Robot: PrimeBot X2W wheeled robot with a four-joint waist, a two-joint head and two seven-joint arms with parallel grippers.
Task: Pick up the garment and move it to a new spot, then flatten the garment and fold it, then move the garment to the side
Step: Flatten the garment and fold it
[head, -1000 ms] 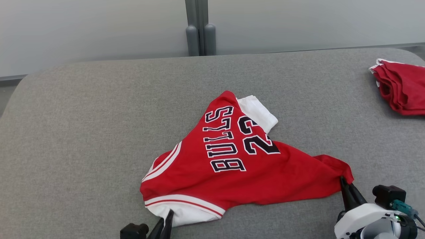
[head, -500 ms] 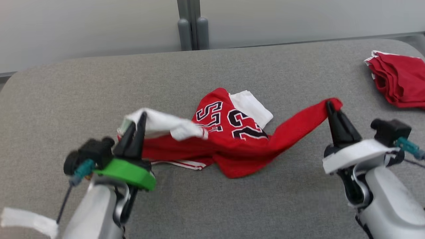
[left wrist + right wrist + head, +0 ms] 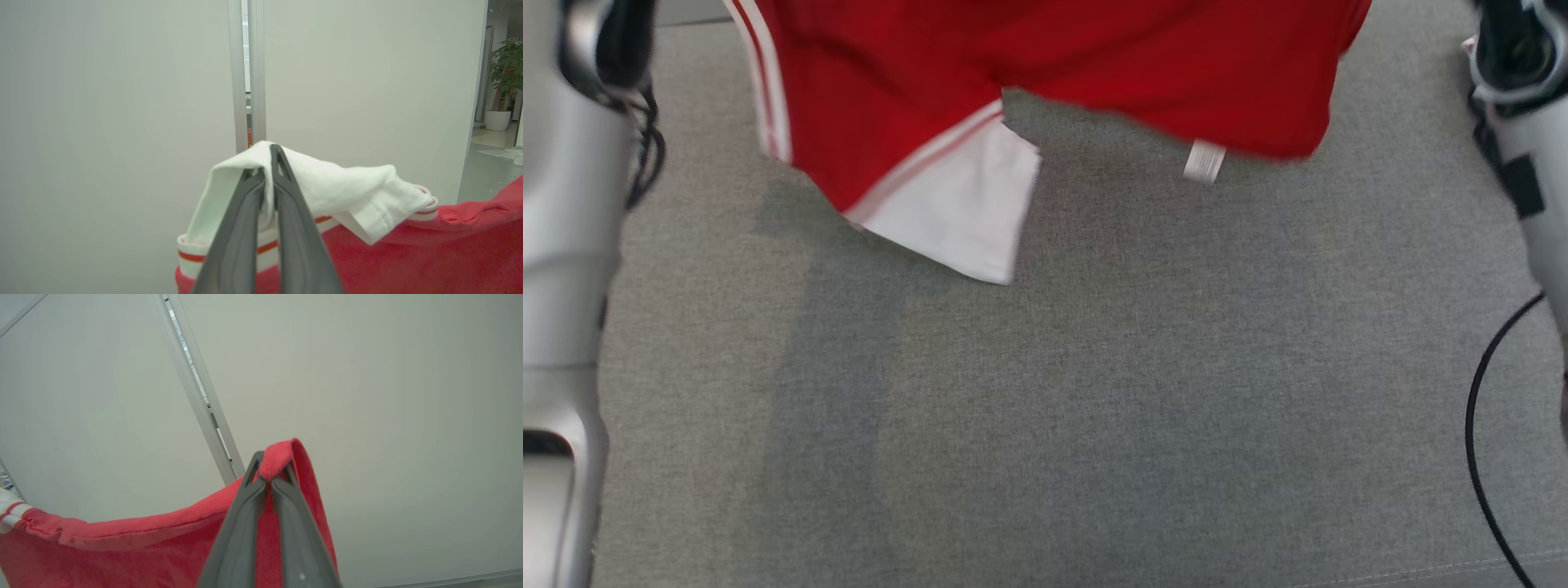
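A grey fabric-covered surface [image 3: 1045, 408] spreads across the head view. A red basketball jersey [image 3: 1094, 73] hangs in the air above its far part, stretched between the two arms, and casts a soft shadow on the cloth below. The jersey is bright red with white-and-red striped trim down its left edge. Its lower hem sags unevenly and looks blurred.

Pale wall panels [image 3: 122, 102] joined by a metal post [image 3: 245, 73] stand behind the jersey in both wrist views. The silver left forearm [image 3: 564, 245] runs up the left edge of the head view and the right forearm [image 3: 1531, 163] up the right edge, each well apart from the hanging cloth.

A white sleeve panel [image 3: 956, 212] droops lowest from the jersey's left part. The left gripper [image 3: 269, 171] is clamped tight on a fold of this white fabric, which drapes over its fingers. The right gripper [image 3: 269, 473] is pinched on a red corner that loops over its tips.

A black cable [image 3: 1474, 408] curves over the surface's right side. A potted plant [image 3: 504, 77] stands far off in the left wrist view. A small white label [image 3: 1204, 160] dangles from the red hem.
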